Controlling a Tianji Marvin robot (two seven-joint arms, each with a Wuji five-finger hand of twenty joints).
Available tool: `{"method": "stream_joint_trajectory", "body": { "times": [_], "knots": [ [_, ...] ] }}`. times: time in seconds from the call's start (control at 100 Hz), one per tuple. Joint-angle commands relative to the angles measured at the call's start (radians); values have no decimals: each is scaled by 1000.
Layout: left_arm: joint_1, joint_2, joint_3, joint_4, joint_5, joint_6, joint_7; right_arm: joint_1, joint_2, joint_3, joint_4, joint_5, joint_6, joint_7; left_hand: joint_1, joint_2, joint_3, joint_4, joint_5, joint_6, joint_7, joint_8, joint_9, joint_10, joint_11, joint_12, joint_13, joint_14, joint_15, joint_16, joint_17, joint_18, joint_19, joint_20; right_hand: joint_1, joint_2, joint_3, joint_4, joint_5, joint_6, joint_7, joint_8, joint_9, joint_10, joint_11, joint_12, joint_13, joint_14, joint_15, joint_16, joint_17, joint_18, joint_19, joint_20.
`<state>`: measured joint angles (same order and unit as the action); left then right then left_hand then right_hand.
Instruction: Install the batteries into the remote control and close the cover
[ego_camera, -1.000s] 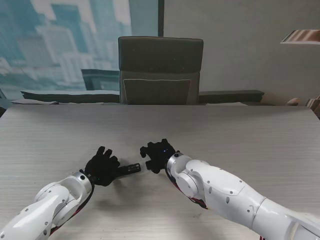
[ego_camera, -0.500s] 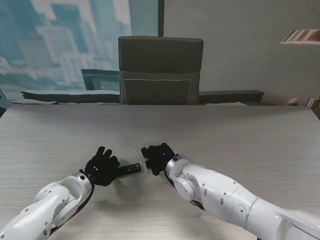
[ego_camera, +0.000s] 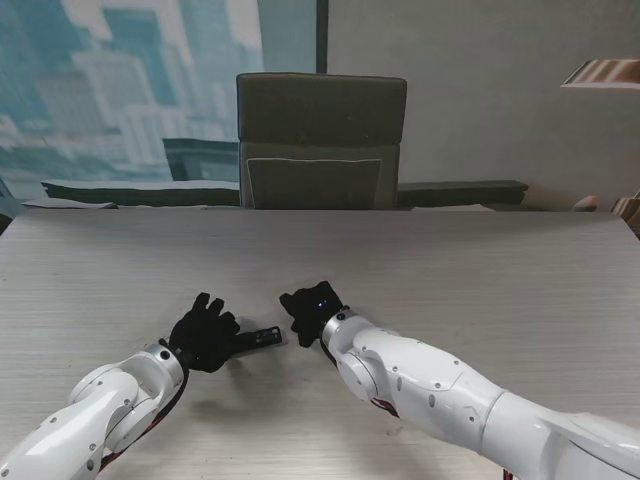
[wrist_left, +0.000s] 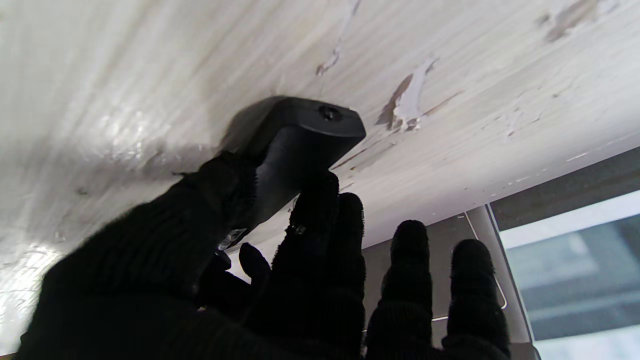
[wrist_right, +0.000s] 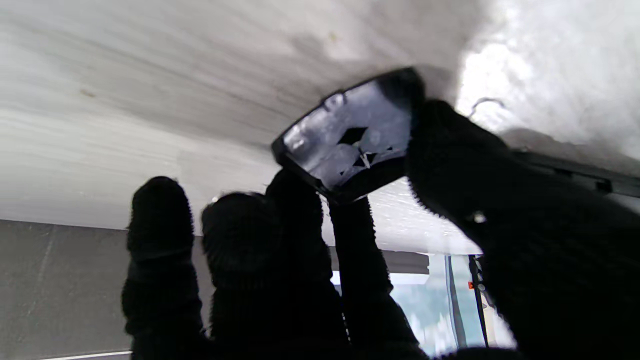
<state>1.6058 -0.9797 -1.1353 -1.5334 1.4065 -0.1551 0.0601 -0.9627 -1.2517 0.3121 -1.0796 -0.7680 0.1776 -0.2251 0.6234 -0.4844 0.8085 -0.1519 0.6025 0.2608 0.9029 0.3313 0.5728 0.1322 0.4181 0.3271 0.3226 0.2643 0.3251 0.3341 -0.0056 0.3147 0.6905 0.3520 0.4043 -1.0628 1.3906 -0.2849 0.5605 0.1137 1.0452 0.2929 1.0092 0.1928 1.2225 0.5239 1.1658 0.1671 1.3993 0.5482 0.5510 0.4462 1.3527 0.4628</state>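
While our left hand grips the remote, its long axis points at our right hand, which pinches the cover.

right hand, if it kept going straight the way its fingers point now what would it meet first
Probably bare table, then the chair behind the far edge. The right hand, shut on the battery cover, points away from me; the remote control in the left hand lies off to its left. Depth is unclear.
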Motion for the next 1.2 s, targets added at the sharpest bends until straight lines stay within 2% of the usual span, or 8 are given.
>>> {"method": "stream_joint_trajectory", "body": {
  "times": [0.0, 0.14, 0.31, 0.65, 0.86, 1.01, 1.11, 1.19],
  "knots": [
    [22, 1, 14, 36, 2, -2, -32, -48, 14, -20, 42, 2, 12, 47, 125, -33, -36, 29, 57, -323, 226, 83, -18, -13, 15, 11, -5, -17, 14, -7, -8, 4, 16, 7, 150, -61, -39, -56, 192, -162, 200, -50, 118, -132, 197, 4, -3, -31, -11, -21, -6, 47, -6, -11],
    [22, 1, 13, 36, 2, -3, -35, -60, 17, -4, 31, 0, 23, 40, 126, -32, -37, 29, 56, -322, 226, 82, -18, -13, 15, 11, -5, -17, 14, -7, -9, 4, 16, 7, 185, -32, -64, -83, 182, -291, 376, -3, 114, -126, 157, -31, -7, -6, -90, -51, -7, 49, -10, -14],
    [21, 1, 14, 34, 1, -3, -39, -76, 26, 25, -1, -1, 28, 41, 126, -31, -38, 29, 55, -322, 225, 83, -18, -15, 15, 11, -4, -17, 14, -7, -9, 4, 16, 8, 203, -8, -60, -73, 184, -276, 403, 1, 117, -80, 21, -131, 14, 29, -272, -123, 26, 36, -7, -21],
    [20, 1, 16, 34, 0, -2, -41, -122, 66, 139, -151, 27, -12, 121, 127, -31, -40, 30, 54, -324, 226, 84, -18, -13, 15, 11, -2, -18, 15, -7, -9, 4, 17, 8, 318, 136, -57, -46, 204, -70, 215, -153, 100, 21, -132, -134, -5, 99, -381, -165, 18, 69, -23, -42],
    [18, 1, 18, 38, -3, -2, -39, -137, 80, 191, -213, 82, -79, 180, 127, -29, -40, 30, 52, -323, 226, 84, -18, -15, 15, 11, 3, -16, 16, -6, -8, 4, 17, 8, 397, 191, -39, 3, 186, -37, 161, -166, 41, 39, -162, -121, -83, 123, -410, -155, -16, 72, -31, -40],
    [18, 1, 18, 40, -3, -1, -37, -146, 79, 212, -230, 99, -126, 173, 128, -30, -41, 30, 52, -324, 226, 84, -17, -15, 16, 11, 6, -16, 17, -5, -7, 5, 17, 8, 420, 145, -13, 16, 226, -61, 116, -168, 59, 21, -192, -137, -87, 132, -445, -196, -32, 78, -43, -39],
    [17, 1, 19, 41, -4, -1, -36, -149, 77, 221, -231, 89, -167, 144, 128, -29, -41, 30, 51, -322, 226, 84, -17, -15, 16, 11, 8, -16, 18, -4, -7, 5, 17, 8, 395, 84, -8, -6, 279, -162, 106, -173, 132, -59, -257, -164, -149, 107, -469, -207, -73, 53, -59, -39],
    [16, 1, 20, 42, -4, -2, -36, -147, 75, 224, -227, 71, -199, 112, 129, -29, -42, 30, 51, -322, 226, 84, -17, -15, 16, 11, 10, -16, 18, -4, -6, 5, 18, 8, 368, 54, -6, -19, 293, -194, 101, -182, 168, -91, -308, -163, -213, 88, -472, -175, -106, 27, -53, -29]
  ]
}}
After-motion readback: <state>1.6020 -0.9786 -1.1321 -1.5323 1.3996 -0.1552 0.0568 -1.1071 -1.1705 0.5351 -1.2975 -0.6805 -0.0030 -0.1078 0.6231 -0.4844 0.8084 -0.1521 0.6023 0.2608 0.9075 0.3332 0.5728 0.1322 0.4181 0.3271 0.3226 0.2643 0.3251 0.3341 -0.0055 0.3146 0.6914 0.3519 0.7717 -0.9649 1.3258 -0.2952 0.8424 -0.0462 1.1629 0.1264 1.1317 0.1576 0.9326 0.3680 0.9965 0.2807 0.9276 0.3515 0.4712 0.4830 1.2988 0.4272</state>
